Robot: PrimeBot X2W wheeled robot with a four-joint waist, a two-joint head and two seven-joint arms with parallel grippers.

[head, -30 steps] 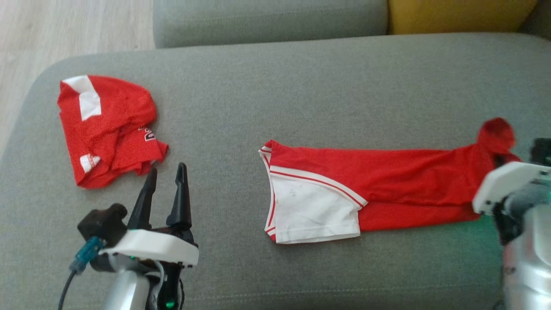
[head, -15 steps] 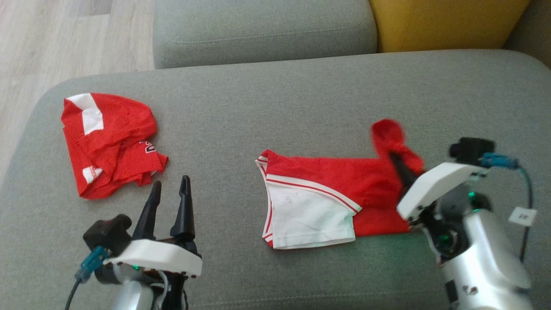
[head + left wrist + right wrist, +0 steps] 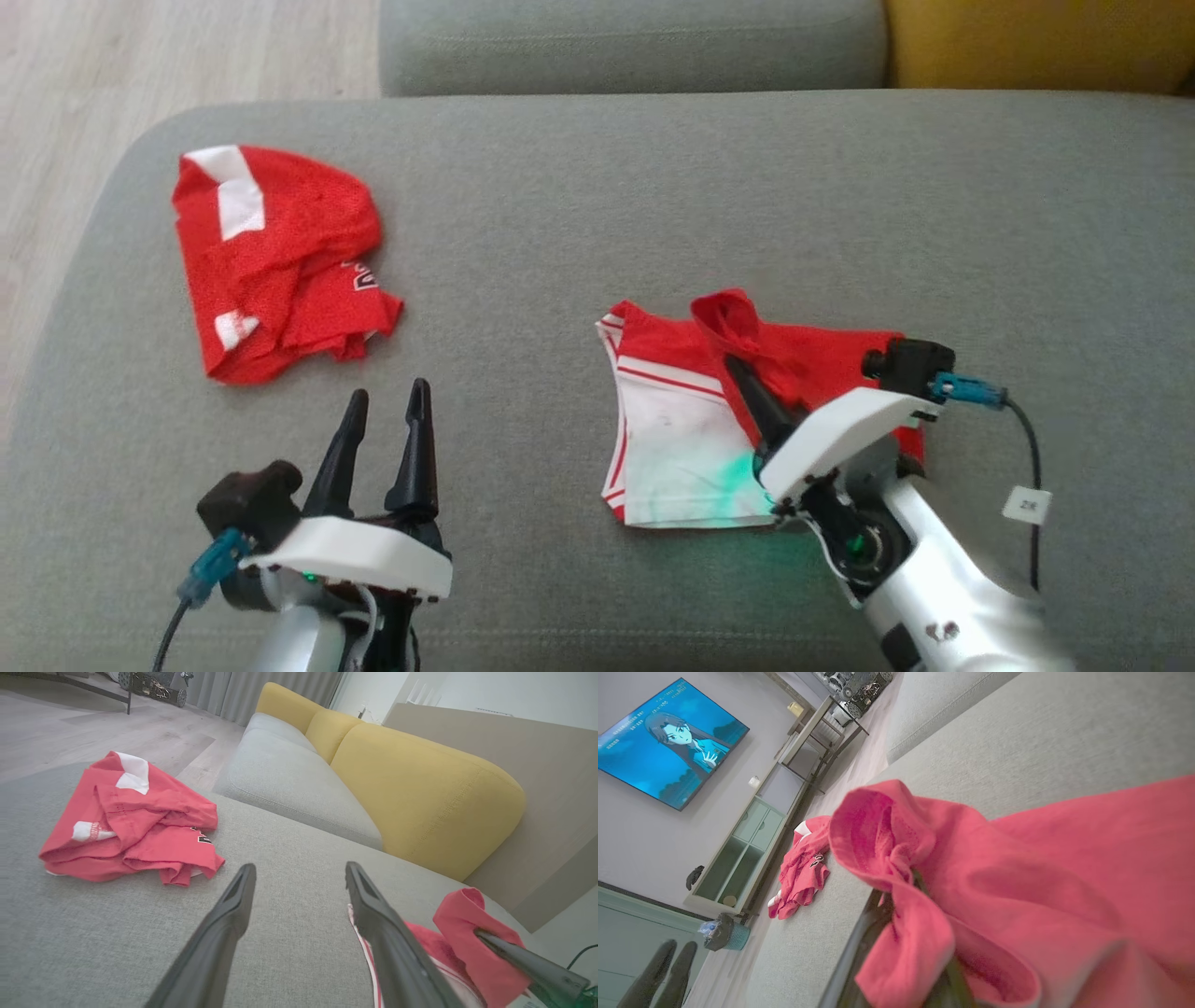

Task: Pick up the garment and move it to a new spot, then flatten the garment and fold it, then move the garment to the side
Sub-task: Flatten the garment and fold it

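Red garment (image 3: pixel 667 420): laid on the grey sofa seat (image 3: pixel 653 205) — one end is lifted over the white part.
Right claw (image 3: pixel 733 362): clamped on that end.
Left claw (image 3: pixel 388 392): spread wide, empty.

Garment (image 3: pixel 812 350): red knit cloth, fine open mesh, matt; the white panel is smoother and faintly marked.
Second red top (image 3: pixel 280 271), near the seat's far left corner: same mesh cloth, white patches.
Sofa seat (image 3: pixel 597 205): grey woven upholstery, matt, slightly rough grain.
Back cushion (image 3: pixel 420 788): yellow fabric, finer weave.
Floor (image 3: pixel 140 56): pale wood-look boards, low sheen.
Left gripper (image 3: pixel 388 392) and right gripper (image 3: pixel 733 366): dark matt plastic fingers, smooth white plastic housings.
Right forearm (image 3: pixel 943 597): silvery, semi-gloss, looks like metal.
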